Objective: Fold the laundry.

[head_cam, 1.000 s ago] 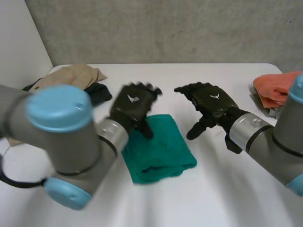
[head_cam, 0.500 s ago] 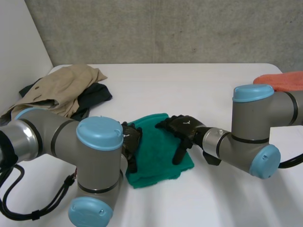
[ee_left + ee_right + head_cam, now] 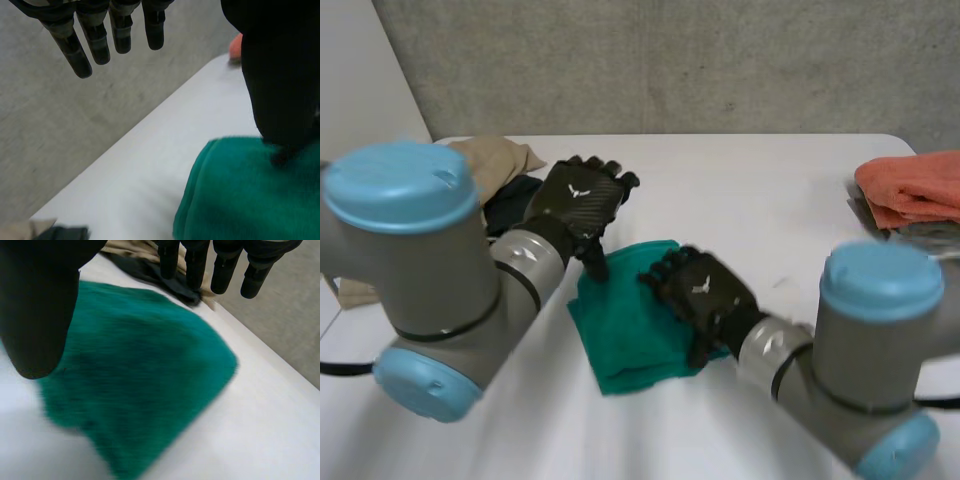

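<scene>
A green towel [image 3: 625, 335] lies folded on the white table [image 3: 760, 200] in front of me. My left hand [image 3: 578, 200] is raised over the towel's far left corner, fingers straight, with the thumb pointing down at the towel's edge. In the left wrist view the fingers [image 3: 100, 42] spread wide above the table and the thumb [image 3: 280, 75] reaches the green towel [image 3: 240, 200]. My right hand [image 3: 705, 292] hovers low over the towel's right part, open. The right wrist view shows straight fingers [image 3: 225, 265] and a thumb [image 3: 35, 305] above the towel [image 3: 135, 385], holding nothing.
A pile of beige and dark clothes [image 3: 505, 165] lies at the table's far left, just beyond the towel [image 3: 145, 260]. An orange cloth [image 3: 910, 185] sits on other laundry at the far right. A grey wall stands behind the table.
The left hand has lifted off the towel's left side and swung up toward its far left corner. The right arm has swung nearer; its hand stays over the towel's right part.
</scene>
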You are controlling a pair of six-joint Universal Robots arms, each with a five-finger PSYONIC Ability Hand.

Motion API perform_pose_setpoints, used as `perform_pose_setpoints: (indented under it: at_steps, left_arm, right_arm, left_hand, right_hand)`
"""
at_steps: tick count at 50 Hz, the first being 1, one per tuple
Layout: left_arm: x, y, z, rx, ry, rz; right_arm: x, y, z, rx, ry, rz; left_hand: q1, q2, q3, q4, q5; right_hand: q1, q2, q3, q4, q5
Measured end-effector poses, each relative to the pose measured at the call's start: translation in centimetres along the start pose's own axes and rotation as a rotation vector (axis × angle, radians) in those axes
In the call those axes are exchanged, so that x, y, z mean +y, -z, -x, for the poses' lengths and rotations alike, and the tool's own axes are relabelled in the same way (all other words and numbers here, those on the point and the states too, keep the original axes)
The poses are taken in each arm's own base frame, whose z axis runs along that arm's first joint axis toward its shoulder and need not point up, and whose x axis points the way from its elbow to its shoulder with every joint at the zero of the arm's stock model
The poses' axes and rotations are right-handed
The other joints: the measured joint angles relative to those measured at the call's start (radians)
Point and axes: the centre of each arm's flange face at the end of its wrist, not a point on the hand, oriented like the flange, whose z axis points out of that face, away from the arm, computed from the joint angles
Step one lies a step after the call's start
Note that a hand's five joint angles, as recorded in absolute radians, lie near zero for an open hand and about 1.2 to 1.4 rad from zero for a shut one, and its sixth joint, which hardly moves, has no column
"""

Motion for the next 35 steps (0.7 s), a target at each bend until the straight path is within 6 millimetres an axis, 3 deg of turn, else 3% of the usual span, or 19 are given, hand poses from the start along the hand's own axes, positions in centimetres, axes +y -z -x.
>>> perform_pose_setpoints:
  at_steps: [5,9,22,30,35]
  left_arm:
    - [-0.3,-0.1,0.5,0.069,0.037,-0.029]
    - [-0.2,-0.3,0.9,0.092,0.084,-0.032]
    - [0.2,-0.3,0.6,0.096,0.106,-0.019]
    - [0.1,-0.3,0.6,0.096,0.104,-0.02]
    - [0.1,-0.2,0.5,0.098,0.105,-0.019]
  right_arm:
    - [1.3,0.7,2.5,-0.035,0.023,-0.029]
    - [2.5,-0.1,3.7,-0.041,0.066,-0.054]
    - [3.3,-3.0,2.9,-0.013,0.167,-0.081]
    - [2.6,-4.1,2.3,0.004,0.17,-0.105]
    - [2.7,-4.9,2.1,0.007,0.169,-0.109]
  left_hand:
    - [0.0,0.0,0.0,0.0,0.0]
    - [0.0,0.0,0.0,0.0,0.0]
    - [0.0,0.0,0.0,0.0,0.0]
    - [0.0,0.0,0.0,0.0,0.0]
    - [0.0,0.0,0.0,0.0,0.0]
  right_hand:
    - [0.0,0.0,0.0,0.0,0.0]
    - [0.0,0.0,0.0,0.0,0.0]
    - [0.1,0.114,0.124,0.129,0.112]
    - [0.118,0.124,0.147,0.147,0.129]
    - [0.362,0.381,0.383,0.387,0.334]
